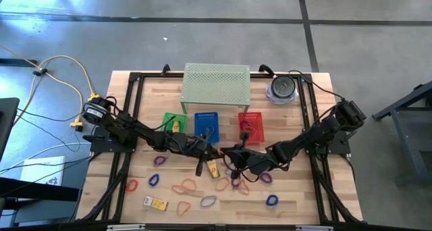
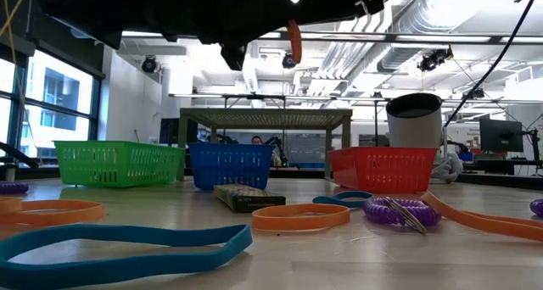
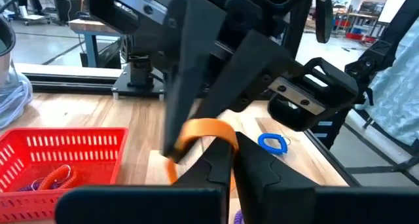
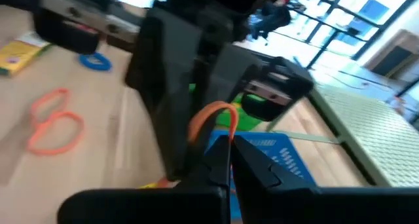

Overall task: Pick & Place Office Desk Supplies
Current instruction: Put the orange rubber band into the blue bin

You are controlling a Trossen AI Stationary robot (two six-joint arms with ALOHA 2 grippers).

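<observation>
Grey concrete floor, wooden table (image 1: pixel 297 190), scattered rubber bands (image 1: pixel 183 187)

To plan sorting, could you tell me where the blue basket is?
High view: the blue basket sits mid-table between the green basket on its left and the red basket on its right, just before the shelf.

There are three small baskets: one green basket (image 1: pixel 174 121), one blue basket (image 1: pixel 207 123) and one red basket (image 1: pixel 250 126). I count two yellow packets (image 1: pixel 156 203) on the table and about a dozen rubber bands (image 1: pixel 183 186), though the exact number is hard to tell. There is one green shelf (image 1: pixel 216 88) and one round object (image 1: pixel 283 88).
</observation>
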